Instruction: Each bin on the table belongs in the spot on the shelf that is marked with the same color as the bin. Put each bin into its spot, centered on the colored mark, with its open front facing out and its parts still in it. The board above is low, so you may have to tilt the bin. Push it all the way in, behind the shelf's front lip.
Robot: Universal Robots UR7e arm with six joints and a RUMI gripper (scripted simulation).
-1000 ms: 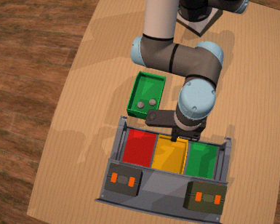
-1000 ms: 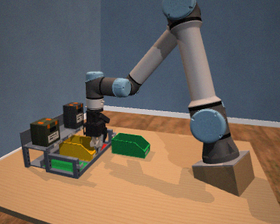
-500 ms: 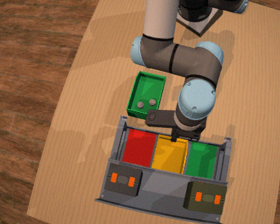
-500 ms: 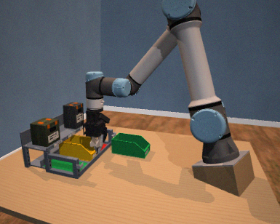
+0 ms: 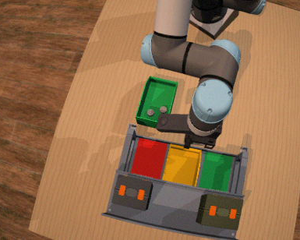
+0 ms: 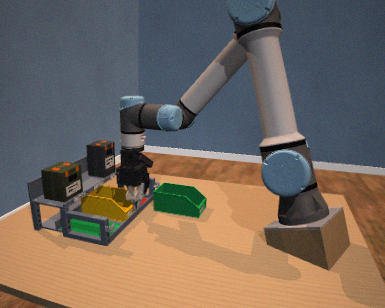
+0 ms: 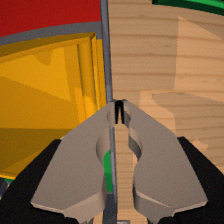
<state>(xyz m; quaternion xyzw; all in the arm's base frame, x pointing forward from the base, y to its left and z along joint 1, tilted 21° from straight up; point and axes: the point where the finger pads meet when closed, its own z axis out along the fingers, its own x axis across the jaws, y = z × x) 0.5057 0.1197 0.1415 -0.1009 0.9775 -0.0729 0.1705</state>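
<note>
The yellow bin (image 5: pixel 181 167) (image 6: pixel 104 204) (image 7: pixel 35 95) stands in the shelf's middle spot, its open front facing out and just behind the front lip (image 7: pixel 106 60). Its rear is under the board; no parts show in it. My gripper (image 6: pixel 135 201) (image 7: pixel 119 101) is shut and empty, pointing down at the lip in front of this bin. The green bin (image 5: pixel 158 93) (image 6: pixel 177 200) stands upright on the table with two round grey parts (image 5: pixel 150 112) (image 5: pixel 163 109) inside. The red mark (image 5: pixel 149 159) (image 7: pixel 45 14) and green mark (image 5: pixel 216 171) (image 6: pixel 83 227) are uncovered.
The low upper board (image 5: pixel 171 199) covers the shelf's rear. It carries a dark box (image 5: pixel 132 192) (image 6: pixel 101 157) and an olive box (image 5: pixel 220 211) (image 6: pixel 62 181), both with orange latches. Grey dividers and raised side frames bound the spots. The green bin is close to the shelf's red end.
</note>
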